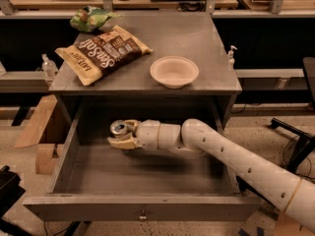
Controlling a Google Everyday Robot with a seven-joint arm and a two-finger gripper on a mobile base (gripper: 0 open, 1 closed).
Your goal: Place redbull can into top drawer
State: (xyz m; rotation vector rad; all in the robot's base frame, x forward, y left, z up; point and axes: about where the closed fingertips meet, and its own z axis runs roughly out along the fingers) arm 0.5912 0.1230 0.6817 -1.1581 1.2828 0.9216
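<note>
- In the open drawer, toward the back-left, the gripper hangs at the end of an arm reaching in from the right.
- Fingers are closed on the can, one each side, with its pull-tab top facing up.
- The can sits within the drawer walls and looks slightly off the floor; contact can't be confirmed.
- Done, by the look of it: drawer out, can grasped and positioned over the drawer floor.
- Left: lower it, let go, back the arm out.
- The table above holds a bowl, a chip bag and a green bag, all well clear of the arm.
</note>
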